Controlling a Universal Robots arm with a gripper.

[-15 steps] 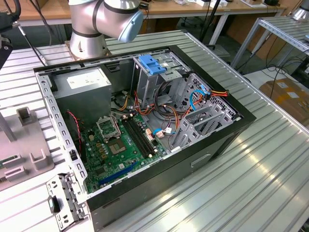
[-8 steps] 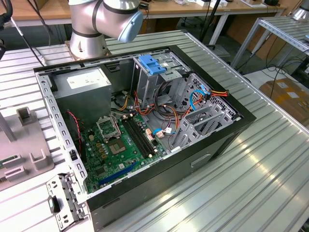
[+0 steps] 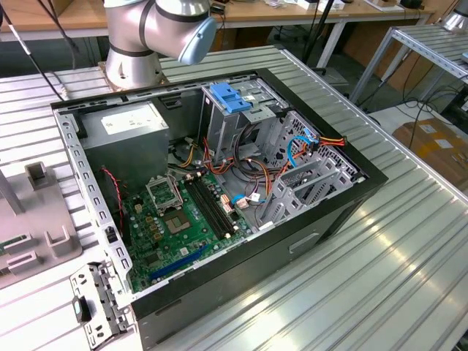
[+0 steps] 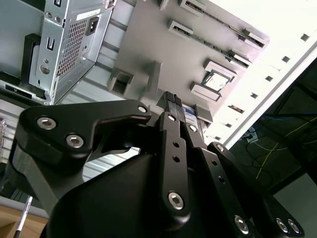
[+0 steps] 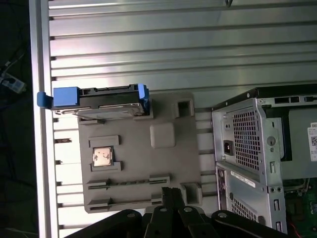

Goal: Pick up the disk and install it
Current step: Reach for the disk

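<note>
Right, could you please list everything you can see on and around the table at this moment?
disk: one, dark with blue carrier, on edge at the fixture plate's rim
fixture plate: one, grey, on the table beside the case
square chip: one, silvery, in a pocket of the plate
computer case: one, black, open, on the table
power supply: one, grey, in a corner of the case
motherboard: one, green, on the case floor
bracket: one, light blue, on top of the drive cage
table: one, silver, slatted, under everything
arm: one, grey with a blue cap, beyond the case in the exterior view
gripper: one, black, held well above the plate, apart from the disk
</note>
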